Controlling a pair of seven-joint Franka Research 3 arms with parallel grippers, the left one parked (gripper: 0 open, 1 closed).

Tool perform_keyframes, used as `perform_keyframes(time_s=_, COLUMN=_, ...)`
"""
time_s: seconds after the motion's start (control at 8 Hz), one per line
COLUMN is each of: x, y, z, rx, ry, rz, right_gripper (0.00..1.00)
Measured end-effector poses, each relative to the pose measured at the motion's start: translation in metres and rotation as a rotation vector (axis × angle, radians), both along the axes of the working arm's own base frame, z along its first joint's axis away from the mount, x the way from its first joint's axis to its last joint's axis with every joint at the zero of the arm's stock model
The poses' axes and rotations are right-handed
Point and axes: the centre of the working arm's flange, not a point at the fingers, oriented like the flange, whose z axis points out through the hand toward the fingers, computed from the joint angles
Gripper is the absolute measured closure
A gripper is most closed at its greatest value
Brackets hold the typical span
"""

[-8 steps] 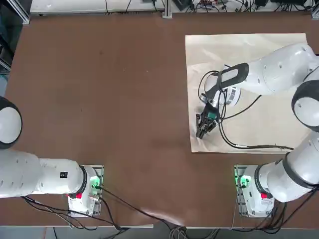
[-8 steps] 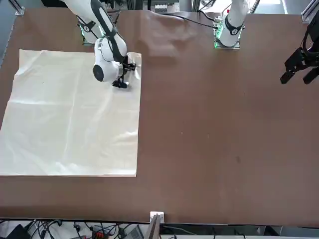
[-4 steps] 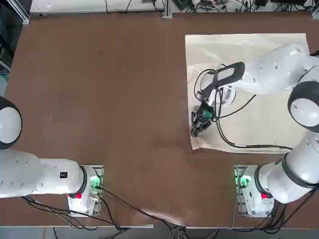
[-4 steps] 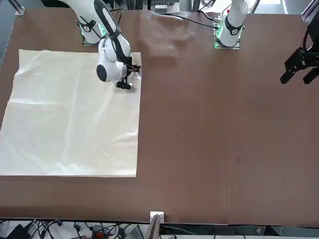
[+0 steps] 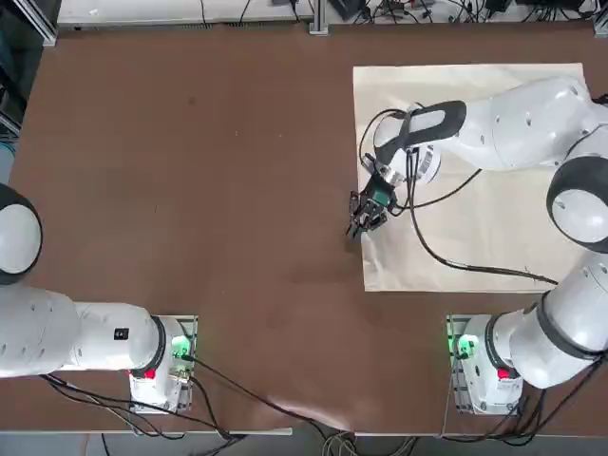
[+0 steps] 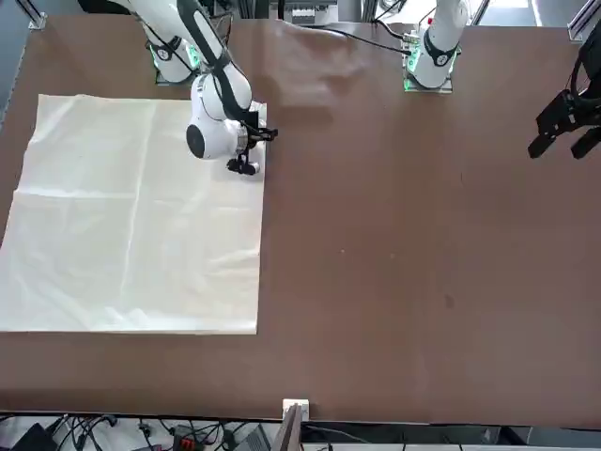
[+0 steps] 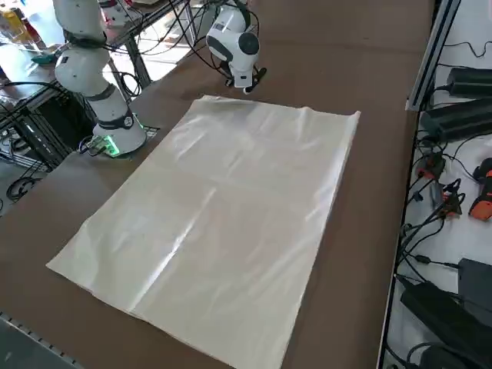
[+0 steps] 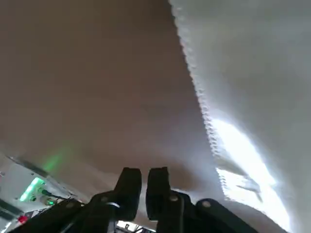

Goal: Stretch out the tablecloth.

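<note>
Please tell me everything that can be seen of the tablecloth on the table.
The tablecloth is a thin cream sheet of fabric, roughly rectangular, with faint crease lines and a small zigzag edge. It lies spread almost flat on the brown table, in front of the working arm's base. The right gripper, fingers shut and holding nothing, is at the cloth's edge toward the table's middle, over bare table.

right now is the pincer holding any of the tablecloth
No: in the wrist view the right pincer is shut on nothing, with the tablecloth lying apart from it.
</note>
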Motion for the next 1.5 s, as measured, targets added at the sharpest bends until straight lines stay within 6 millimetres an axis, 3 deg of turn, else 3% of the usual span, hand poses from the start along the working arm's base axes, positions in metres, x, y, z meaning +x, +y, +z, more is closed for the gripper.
perform_keyframes(time_s=0.38, x=0.02, y=0.012, z=0.035, rx=0.023, ry=-0.039, rz=-0.017, right_gripper=0.85)
perform_keyframes(time_s=0.75, x=0.037, y=-0.01, z=0.042, rx=-0.026, ry=-0.104, rz=0.048, right_gripper=0.85)
perform_keyframes(time_s=1.12, x=0.023, y=-0.023, z=0.026, rx=-0.07, ry=-0.08, rz=0.092, right_gripper=0.85)
perform_keyframes(time_s=1.25, x=0.027, y=-0.027, z=0.028, rx=-0.088, ry=-0.105, rz=0.122, right_gripper=0.85)
perform_keyframes(time_s=1.5, x=0.051, y=-0.044, z=0.059, rx=-0.13, ry=-0.214, rz=0.194, right_gripper=0.83)
